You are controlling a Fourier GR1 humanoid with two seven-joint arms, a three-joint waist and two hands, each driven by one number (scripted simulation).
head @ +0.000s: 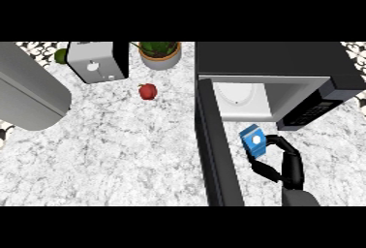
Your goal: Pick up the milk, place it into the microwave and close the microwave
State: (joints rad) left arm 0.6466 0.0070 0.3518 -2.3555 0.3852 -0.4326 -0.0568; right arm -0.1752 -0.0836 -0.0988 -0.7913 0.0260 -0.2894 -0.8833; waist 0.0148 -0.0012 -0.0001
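A blue milk carton (253, 140) with a white mark on its face sits in my right hand (283, 162), whose fingers and thumb curl round it. The carton hangs just in front of the microwave (286, 63), below the white cavity (243, 99). The microwave's door (214, 150) stands swung open toward me, running down the view just left of the carton. My left hand does not show; a grey object stands at the upper left.
A red pepper-like item (147, 91) lies on the marbled counter (107, 155). Behind it stand a silver toaster (97, 60) and a potted plant (160, 52). The microwave's keypad (312, 110) faces right of the cavity.
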